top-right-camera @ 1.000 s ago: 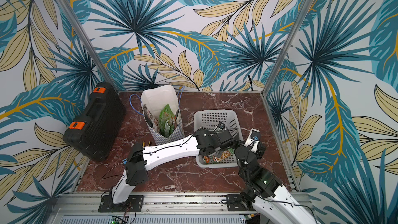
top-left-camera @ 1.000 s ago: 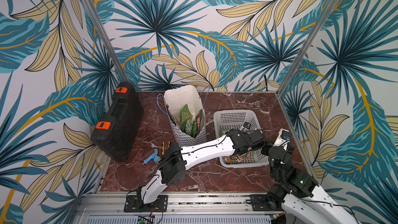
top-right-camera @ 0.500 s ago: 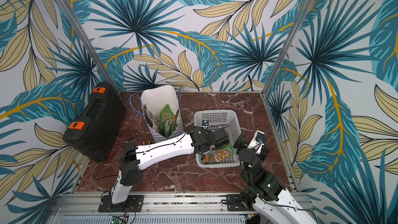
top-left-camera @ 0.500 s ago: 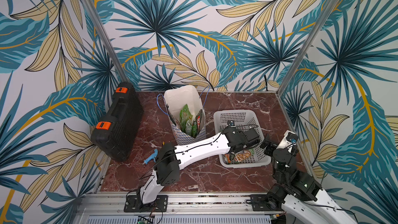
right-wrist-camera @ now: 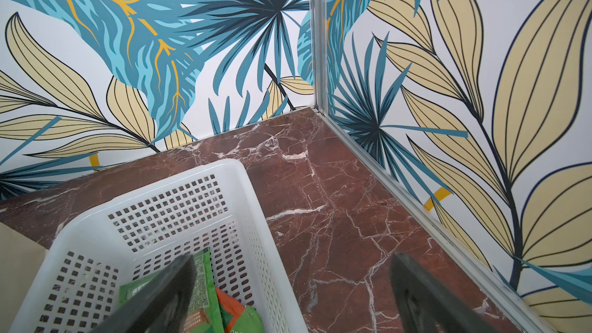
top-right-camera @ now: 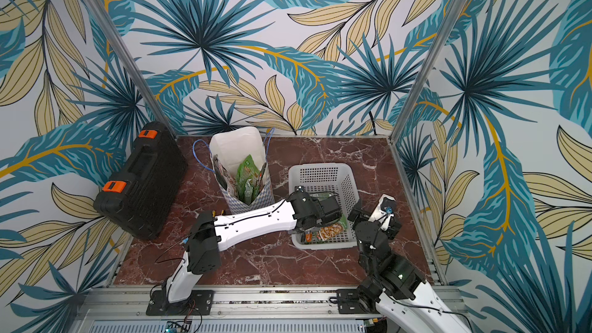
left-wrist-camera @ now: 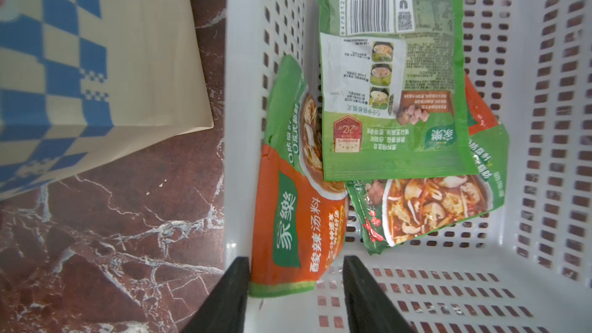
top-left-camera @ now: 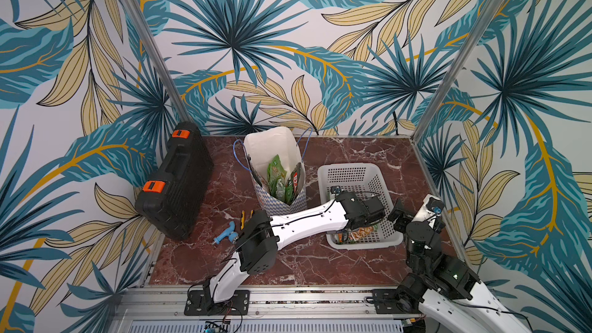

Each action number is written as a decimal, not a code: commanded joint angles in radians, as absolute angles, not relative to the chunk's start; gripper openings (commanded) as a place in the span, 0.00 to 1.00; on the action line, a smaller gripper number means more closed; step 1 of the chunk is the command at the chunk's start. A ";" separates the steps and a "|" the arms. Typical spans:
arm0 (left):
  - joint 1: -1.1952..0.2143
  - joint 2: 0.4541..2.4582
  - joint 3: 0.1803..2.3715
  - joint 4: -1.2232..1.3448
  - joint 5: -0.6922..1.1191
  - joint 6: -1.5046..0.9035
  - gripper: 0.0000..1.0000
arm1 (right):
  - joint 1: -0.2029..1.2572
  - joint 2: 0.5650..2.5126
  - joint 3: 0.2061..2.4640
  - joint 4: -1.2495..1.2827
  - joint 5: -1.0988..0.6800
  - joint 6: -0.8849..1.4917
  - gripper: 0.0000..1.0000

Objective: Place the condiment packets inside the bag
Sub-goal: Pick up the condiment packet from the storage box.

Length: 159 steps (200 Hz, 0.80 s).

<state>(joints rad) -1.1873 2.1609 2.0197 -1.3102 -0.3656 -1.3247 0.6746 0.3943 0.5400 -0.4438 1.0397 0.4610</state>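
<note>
Marble tabletop (top-left-camera: 320,261), mid-pick: left gripper (left-wrist-camera: 294,270) sits half open, straddling the orange-green soup packet (left-wrist-camera: 294,219) in the white basket (left-wrist-camera: 544,155), no firm pinch visible. Right gripper (right-wrist-camera: 293,262) gapes wide, empty. Next, I reckon: squeeze, lift clear, swing to the paper bag (top-left-camera: 272,152).

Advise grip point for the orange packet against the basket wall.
Take the orange packet by its free end, probably from above with the left tool: that end lies uncovered beside the basket wall, while the far end sits under the green packet.
</note>
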 commanded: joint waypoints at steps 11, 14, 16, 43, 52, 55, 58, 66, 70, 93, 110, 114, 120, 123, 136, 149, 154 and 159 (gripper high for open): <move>-1.178 2.196 2.051 -1.310 -0.352 -1.332 0.45 | 0.673 0.378 0.527 -0.453 1.055 0.471 1.00; -1.177 2.198 2.050 -1.308 -0.350 -1.330 0.44 | 0.673 0.378 0.527 -0.453 1.055 0.471 0.99; -1.177 2.198 2.049 -1.306 -0.350 -1.330 0.44 | 0.672 0.378 0.527 -0.454 1.055 0.471 1.00; -1.172 2.209 2.051 -1.287 -0.341 -1.321 0.40 | 0.673 0.378 0.526 -0.453 1.052 0.471 0.99; -1.169 2.210 2.052 -1.279 -0.345 -1.318 0.40 | 0.672 0.378 0.526 -0.451 1.051 0.471 1.00; -1.169 2.210 2.052 -1.277 -0.346 -1.318 0.39 | 0.673 0.378 0.526 -0.452 1.050 0.470 0.99; -1.168 2.210 2.051 -1.275 -0.349 -1.316 0.38 | 0.673 0.378 0.526 -0.452 1.050 0.471 1.00; -1.165 2.212 2.051 -1.271 -0.355 -1.315 0.37 | 0.673 0.378 0.526 -0.452 1.050 0.470 1.00; -1.162 2.215 2.051 -1.270 -0.358 -1.313 0.36 | 0.673 0.379 0.526 -0.452 1.051 0.470 1.00; -1.148 2.220 2.053 -1.264 -0.365 -1.292 0.25 | 0.673 0.376 0.526 -0.452 1.049 0.469 0.99; -1.148 2.220 2.071 -1.257 -0.378 -1.254 0.16 | 0.672 0.378 0.526 -0.451 1.047 0.470 1.00; -1.150 2.219 2.078 -1.261 -0.384 -1.247 0.13 | 0.673 0.378 0.526 -0.450 1.047 0.470 0.99; -1.150 2.215 2.087 -1.257 -0.391 -1.232 0.08 | 0.673 0.379 0.526 -0.449 1.046 0.469 1.00; -1.152 2.214 2.091 -1.256 -0.396 -1.224 0.07 | 0.672 0.381 0.526 -0.448 1.045 0.469 0.99; -1.160 2.199 2.111 -1.258 -0.424 -1.198 0.00 | 0.673 0.384 0.526 -0.446 1.042 0.468 1.00; -1.169 2.182 2.131 -1.250 -0.451 -1.163 0.00 | 0.673 0.386 0.526 -0.446 1.043 0.468 0.99; -1.171 2.175 2.140 -1.249 -0.461 -1.150 0.00 | 0.672 0.386 0.526 -0.446 1.041 0.467 1.00; -1.175 2.170 2.148 -1.246 -0.470 -1.136 0.00 | 0.672 0.387 0.526 -0.446 1.042 0.468 1.00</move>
<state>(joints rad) -1.1553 2.2013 2.0781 -1.2636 -0.3939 -1.2182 0.6746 0.3874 0.5400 -0.4461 1.0393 0.4610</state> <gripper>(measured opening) 0.057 0.994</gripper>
